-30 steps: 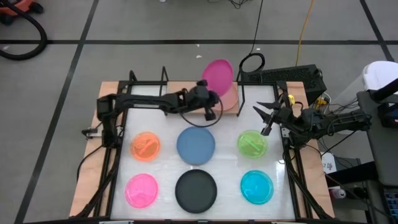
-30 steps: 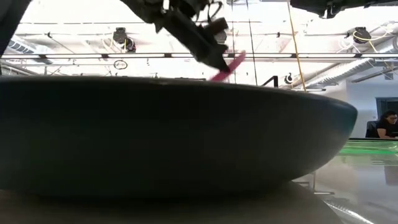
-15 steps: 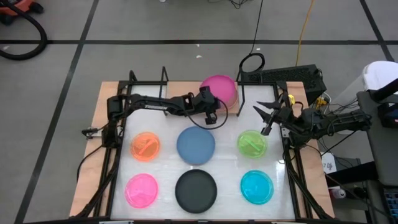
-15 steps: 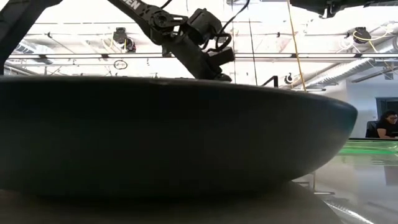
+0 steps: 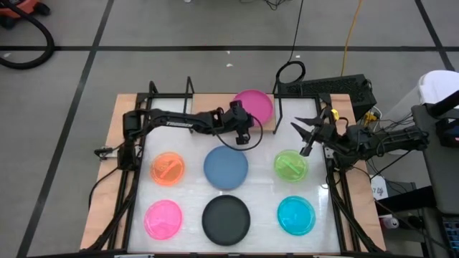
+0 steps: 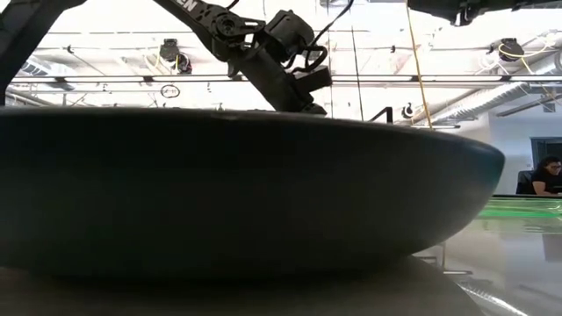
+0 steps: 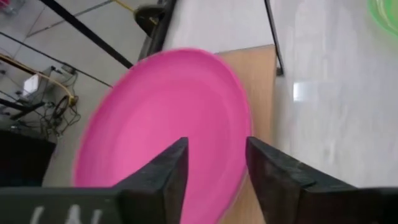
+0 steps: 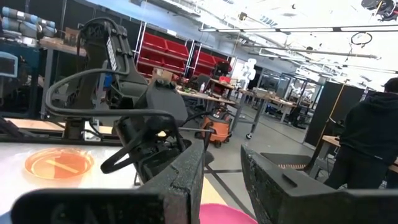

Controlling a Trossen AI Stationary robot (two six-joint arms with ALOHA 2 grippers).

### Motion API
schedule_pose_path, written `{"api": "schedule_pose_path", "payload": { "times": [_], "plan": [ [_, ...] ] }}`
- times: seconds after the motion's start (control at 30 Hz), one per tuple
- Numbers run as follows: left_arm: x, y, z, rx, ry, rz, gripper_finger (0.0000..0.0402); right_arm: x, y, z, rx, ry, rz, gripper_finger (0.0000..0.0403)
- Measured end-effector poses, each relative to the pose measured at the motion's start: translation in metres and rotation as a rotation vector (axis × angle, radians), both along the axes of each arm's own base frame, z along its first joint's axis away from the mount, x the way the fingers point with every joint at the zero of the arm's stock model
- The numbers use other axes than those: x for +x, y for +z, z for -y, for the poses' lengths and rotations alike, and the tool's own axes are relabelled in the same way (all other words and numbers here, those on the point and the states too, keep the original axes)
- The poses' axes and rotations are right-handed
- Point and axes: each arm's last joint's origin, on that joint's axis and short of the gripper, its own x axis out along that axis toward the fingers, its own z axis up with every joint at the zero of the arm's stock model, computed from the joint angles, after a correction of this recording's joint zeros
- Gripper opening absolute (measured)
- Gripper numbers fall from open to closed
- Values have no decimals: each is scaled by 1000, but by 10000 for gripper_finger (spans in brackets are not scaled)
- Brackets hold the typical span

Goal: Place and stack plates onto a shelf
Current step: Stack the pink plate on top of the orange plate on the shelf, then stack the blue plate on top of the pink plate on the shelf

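Round glossy magenta plate [image 5: 254,105] on pale wooden shelf [image 7: 258,87], left end effector [image 5: 242,129] released beside it, right end effector [image 5: 305,136] spread open.

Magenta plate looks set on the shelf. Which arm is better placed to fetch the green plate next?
Right. The right gripper hangs open just beside the green plate; the left gripper is at the magenta plate on the shelf.

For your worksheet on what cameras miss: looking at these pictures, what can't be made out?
- Low view: the black plate fills the frame and hides the shelf and most of the other plates.
- High view: the pale pink plate is not visible; the magenta plate covers that end of the shelf.
- Left wrist view: the left hand covers the magenta plate's near rim, so contact is unclear.
- Right wrist view: the table is mostly cut off.
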Motion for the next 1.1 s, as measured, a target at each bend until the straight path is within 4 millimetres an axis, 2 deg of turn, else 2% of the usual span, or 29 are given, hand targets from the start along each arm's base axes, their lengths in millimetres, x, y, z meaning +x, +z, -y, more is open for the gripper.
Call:
{"api": "schedule_pose_path", "payload": {
  "times": [0.1,0.17,0.37,0.43,0.5,0.6,0.77,0.83,1.0,1.1],
  "plan": [
    [-6,25,6,10,18,60,184,2,-1,0,-3,0,-10,89],
    [-14,50,13,-14,37,135,187,3,-2,-1,-16,-2,-22,89],
    [-58,122,49,-127,44,271,188,13,-8,-2,6,1,-59,89],
    [-72,137,63,-144,20,320,188,19,-12,-3,30,15,-79,89],
    [-84,143,76,-136,-8,378,188,26,-17,-6,27,63,-115,89],
    [-97,137,92,-122,-26,438,188,38,-25,-10,-3,158,-184,89],
    [-122,117,105,-180,-12,521,188,59,-30,-17,6,266,-261,92],
    [-131,104,109,-222,-8,547,188,69,-34,-20,10,301,-305,98],
    [-143,64,118,-309,-32,744,188,97,-45,-28,8,422,-414,122],
    [-153,43,119,-330,-20,800,188,115,-59,-33,18,462,-501,139]
  ]
}}
